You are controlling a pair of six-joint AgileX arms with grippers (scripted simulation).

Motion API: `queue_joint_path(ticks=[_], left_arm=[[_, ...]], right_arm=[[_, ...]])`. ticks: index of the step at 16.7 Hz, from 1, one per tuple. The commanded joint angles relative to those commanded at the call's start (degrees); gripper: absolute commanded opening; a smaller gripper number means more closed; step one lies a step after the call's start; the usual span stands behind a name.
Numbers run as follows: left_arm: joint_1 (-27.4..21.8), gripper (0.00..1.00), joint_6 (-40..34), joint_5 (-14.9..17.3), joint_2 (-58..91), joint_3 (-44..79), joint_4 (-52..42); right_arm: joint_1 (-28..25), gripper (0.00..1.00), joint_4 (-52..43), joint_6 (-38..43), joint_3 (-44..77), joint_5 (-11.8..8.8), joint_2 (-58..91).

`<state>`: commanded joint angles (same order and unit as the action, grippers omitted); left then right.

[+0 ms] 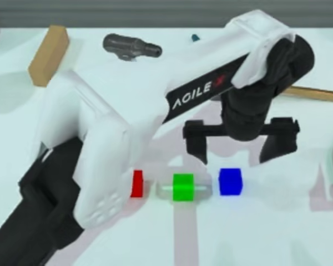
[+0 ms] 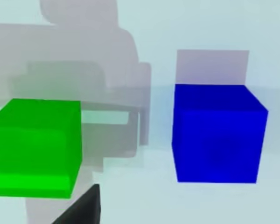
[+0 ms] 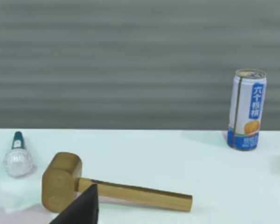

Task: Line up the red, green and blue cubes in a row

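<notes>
Left pincer (image 1: 240, 145) released, hovering center-frame above green cube (image 1: 183, 187) and blue cube (image 1: 230, 181); red cube (image 1: 136, 183) left of them.

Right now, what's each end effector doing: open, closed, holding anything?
Left end effector: open, holding nothing, hovering behind the green cube and blue cube.
Right end effector: only a dark tip shows in its wrist view; cannot be told.
</notes>
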<state>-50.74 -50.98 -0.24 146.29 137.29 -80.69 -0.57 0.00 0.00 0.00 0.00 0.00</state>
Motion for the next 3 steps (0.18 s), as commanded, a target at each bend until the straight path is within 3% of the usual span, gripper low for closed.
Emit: queue_joint_path(ticks=[3], left_arm=[[0.2, 1.0, 0.1, 0.0, -0.3, 2.1, -2.1]], right_arm=[[0.0, 1.0, 0.0, 0.0, 0.0, 0.0, 0.0]])
